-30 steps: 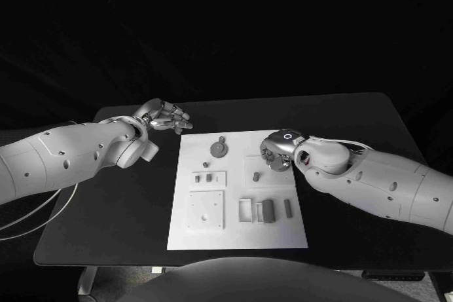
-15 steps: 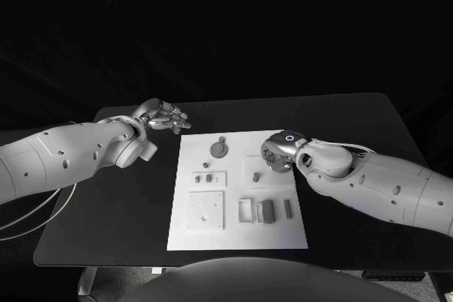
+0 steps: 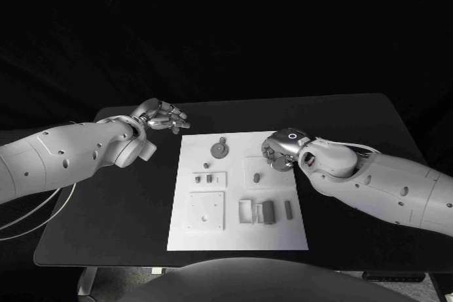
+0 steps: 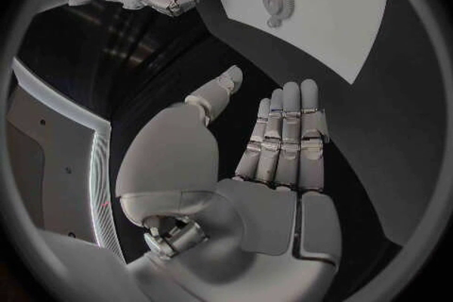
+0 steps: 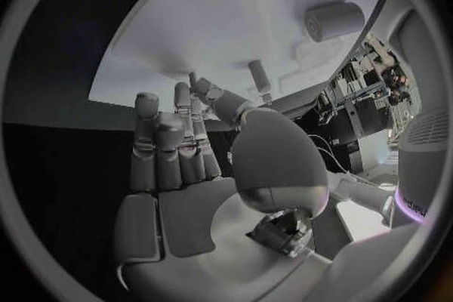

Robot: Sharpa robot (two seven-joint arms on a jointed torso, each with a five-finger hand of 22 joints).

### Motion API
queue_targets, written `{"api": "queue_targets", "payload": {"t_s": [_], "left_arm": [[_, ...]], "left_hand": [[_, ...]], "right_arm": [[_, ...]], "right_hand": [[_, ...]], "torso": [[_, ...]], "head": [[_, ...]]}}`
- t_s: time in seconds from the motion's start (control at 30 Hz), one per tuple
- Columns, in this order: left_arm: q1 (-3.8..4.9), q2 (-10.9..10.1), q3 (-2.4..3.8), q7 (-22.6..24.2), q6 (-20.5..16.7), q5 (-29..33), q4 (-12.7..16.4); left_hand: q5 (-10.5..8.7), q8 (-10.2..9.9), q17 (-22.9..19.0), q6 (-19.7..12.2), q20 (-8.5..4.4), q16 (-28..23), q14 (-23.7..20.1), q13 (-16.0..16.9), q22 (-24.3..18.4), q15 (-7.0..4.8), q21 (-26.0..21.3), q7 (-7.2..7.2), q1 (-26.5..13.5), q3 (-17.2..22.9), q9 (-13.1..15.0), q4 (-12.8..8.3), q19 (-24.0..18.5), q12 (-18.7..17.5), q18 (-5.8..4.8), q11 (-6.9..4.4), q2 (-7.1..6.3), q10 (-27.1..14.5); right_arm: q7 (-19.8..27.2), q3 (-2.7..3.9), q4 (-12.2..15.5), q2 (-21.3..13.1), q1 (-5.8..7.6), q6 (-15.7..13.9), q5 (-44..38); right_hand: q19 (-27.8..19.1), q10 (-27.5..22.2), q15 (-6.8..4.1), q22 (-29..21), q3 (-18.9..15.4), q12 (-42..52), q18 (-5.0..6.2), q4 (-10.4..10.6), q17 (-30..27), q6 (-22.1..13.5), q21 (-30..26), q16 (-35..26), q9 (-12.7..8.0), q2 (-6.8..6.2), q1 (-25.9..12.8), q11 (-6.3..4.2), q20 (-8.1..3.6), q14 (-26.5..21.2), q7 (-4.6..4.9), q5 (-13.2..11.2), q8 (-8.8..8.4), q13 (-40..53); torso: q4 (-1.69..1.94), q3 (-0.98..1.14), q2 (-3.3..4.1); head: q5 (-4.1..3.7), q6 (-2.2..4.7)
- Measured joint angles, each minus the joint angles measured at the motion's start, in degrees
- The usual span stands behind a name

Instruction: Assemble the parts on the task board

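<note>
right hand (image 3: 279,151) hovers low at the task board's (image 3: 236,236) far right edge, fingers loosely curled, probably holding a small part; it could knock the small upright part (image 3: 256,177) nearby.

One black table (image 3: 113,204) carries one white task board (image 3: 238,230). Two white arms come in, each ending in one silver hand: the left hand (image 3: 162,116) near the board's far left corner, the right hand (image 3: 279,151) over its far right edge. On the board lies one round grey disc (image 3: 220,149) by the far edge. About eight small grey parts can be counted across the rest of the plate (some are too small to tell apart), including three upright blocks (image 3: 268,210) near the right edge.
</note>
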Motion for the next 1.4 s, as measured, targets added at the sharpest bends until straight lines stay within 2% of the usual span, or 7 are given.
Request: {"api": "queue_targets", "payload": {"t_s": [0.3, 0.47, 0.7, 0.9, 1.0, 1.2, 1.4], "left_arm": [[0.00, 0.06, 0.01, -0.05, 0.00, 0.02, -0.19], [0.01, 0.07, 0.01, -0.09, 0.00, 0.03, -0.29], [0.01, 0.18, 0.02, -0.15, -0.03, 0.05, -0.51], [0.20, 0.48, 0.06, -0.19, -0.09, 0.12, -0.36], [0.24, 0.60, 0.06, -0.19, -0.11, 0.17, -0.17], [0.39, 0.91, 0.05, -0.19, -0.21, 0.41, 0.14], [0.75, 1.41, 0.05, -0.19, -0.40, 0.80, 0.08]], "left_hand": [[0.00, 0.00, 0.06, 0.00, 0.01, 0.00, 0.00, -0.05, 0.05, 0.00, 0.00, 0.00, 0.00, 0.00, 0.00, 0.00, 0.00, 0.00, 0.00, 0.00, 0.00, 0.00], [0.00, 0.00, 0.11, 0.00, 0.01, 0.00, 0.00, -0.05, 0.05, 0.00, 0.00, 0.00, 0.00, 0.00, 0.00, 0.00, -0.01, 0.00, 0.00, 0.00, 0.00, 0.00], [0.00, 0.00, 0.11, 0.00, 0.01, 0.00, 0.00, -0.05, 0.04, 0.00, 0.00, 0.00, 0.00, 0.00, 0.00, 0.00, -0.01, 0.00, 0.00, 0.00, 0.00, 0.00], [0.00, 0.00, 0.16, 0.00, 0.02, 0.00, 0.00, -0.04, 0.04, 0.00, 0.00, 0.00, 0.00, 0.00, 0.01, 0.00, -0.01, 0.00, 0.00, 0.00, 0.00, 0.00], [0.00, 0.00, 0.16, 0.00, 0.02, 0.00, 0.00, -0.04, 0.04, 0.00, 0.00, 0.00, 0.00, 0.00, 0.01, 0.00, -0.01, 0.00, 0.00, 0.00, 0.00, 0.00], [0.00, 0.00, 0.21, 0.00, 0.02, 0.00, 0.00, -0.04, 0.04, 0.00, 0.00, 0.00, 0.00, 0.00, 0.01, 0.00, -0.02, 0.00, 0.00, 0.00, 0.00, 0.00], [0.00, 0.00, 0.21, 0.00, 0.02, 0.00, 0.00, -0.04, 0.07, 0.00, 0.00, 0.00, 0.00, 0.00, 0.01, 0.00, -0.02, 0.00, 0.00, 0.00, 0.00, 0.01]], "right_arm": [[-0.15, 0.68, 0.85, -0.20, 0.08, -0.72, 0.19], [-0.24, 1.65, 3.58, -1.12, 0.05, -0.78, 0.37], [-0.33, 2.74, 8.70, -1.35, 0.75, -0.82, 0.75], [-0.27, 2.71, 10.16, 1.97, 0.83, -0.67, 1.28], [-0.13, 2.36, 10.07, 3.96, 0.82, -0.47, 1.49], [0.14, 0.53, 8.49, 6.86, 0.74, 0.36, 1.74], [0.39, -1.49, 6.74, 8.70, 0.60, 1.27, 1.81]], "right_hand": [[0.10, 0.09, 0.02, -0.01, 0.00, 0.00, 0.00, 0.00, -0.01, 0.18, 0.00, 0.00, 0.02, -0.01, -0.01, -0.08, 0.09, 0.03, -0.19, -0.01, 0.24, 0.00], [0.10, 0.09, 0.10, -0.01, -0.01, 0.00, 0.00, 0.00, 0.05, 0.30, 0.00, 0.00, 0.03, -0.01, -0.01, -0.08, 0.10, 0.11, -0.06, -0.01, 0.25, -0.01], [0.10, 0.09, 0.11, 0.04, -0.01, 0.00, 0.00, 0.00, 0.04, 0.35, 0.00, 0.00, 0.03, -0.24, -0.24, -0.07, 0.11, 0.12, -0.02, -0.02, 0.25, -0.02], [0.10, 0.10, 0.20, 0.04, 0.15, 0.00, 0.00, 0.15, 0.04, 0.34, 0.00, 0.00, 0.03, -0.24, -0.24, -0.06, 0.12, 0.21, -0.02, -0.05, 0.24, -0.02], [0.18, 0.20, 0.21, 0.04, 0.31, 0.00, 0.00, 0.00, 0.03, 0.33, 0.00, 0.00, 0.03, -0.35, -0.36, 0.04, 0.18, 0.22, -0.02, -0.05, 0.23, -0.03], [0.40, 0.28, 0.18, 0.03, 0.31, -0.01, 0.00, 0.00, 0.03, 0.33, 0.00, 0.00, 0.03, -0.39, -0.39, 0.12, 0.02, 0.18, -0.02, -0.06, 0.18, -0.03], [0.50, 0.27, 0.14, 0.03, 0.31, -0.01, 0.01, 0.00, 0.02, 0.31, 0.00, 0.00, 0.03, -0.62, -0.62, 0.12, 0.11, 0.14, -0.02, -0.06, 0.11, 0.03]], "torso": [[0.04, 0.03, 0.01], [0.04, 0.03, 0.01], [-0.03, -0.03, -0.03], [-0.03, -0.09, -0.08], [0.04, -0.10, -0.04], [0.15, -0.15, -0.01], [0.11, -0.16, 0.03]], "head": [[0.03, 0.09], [0.26, 0.06], [1.07, 0.07], [2.42, 0.12], [3.42, 0.01], [5.22, -0.13], [6.06, -0.14]]}}
